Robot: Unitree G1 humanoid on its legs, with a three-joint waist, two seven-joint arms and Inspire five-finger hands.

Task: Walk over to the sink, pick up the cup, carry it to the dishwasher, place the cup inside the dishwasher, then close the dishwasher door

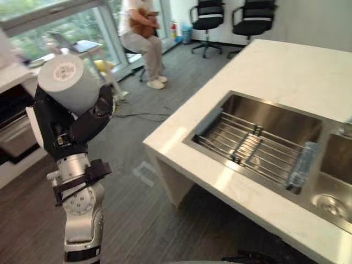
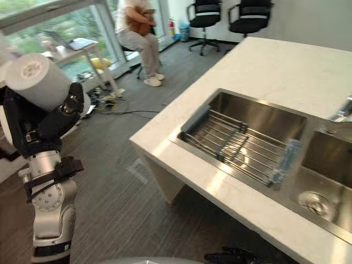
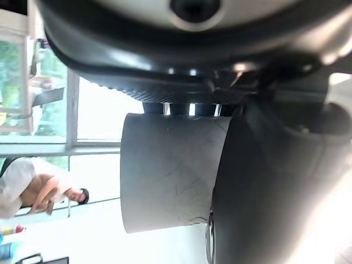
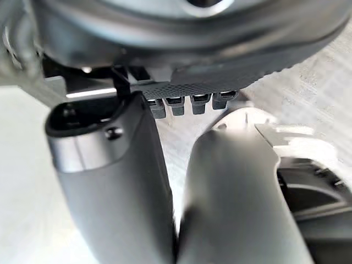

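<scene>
Left hand (image 1: 82, 127) clasps one cup (image 1: 69, 83) beside one sink (image 1: 275, 118).

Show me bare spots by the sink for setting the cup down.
Bare: the white countertop beyond the sink, toward the office chairs, and the strip along its near rim. Crowded: the left basin, which holds a wire rack.

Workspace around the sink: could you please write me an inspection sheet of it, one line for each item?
Surface: white counter with a two-basin steel sink.
Job's things: cup held raised, away from the sink.
Clutter: wire rack in the left basin, with a clear container lying at its end.
Hands: left hand curled round the cup; right hand state unclear.
Cables: dark cable on the floor by the desk.
Surroundings: seated person, two office chairs, window.
</scene>
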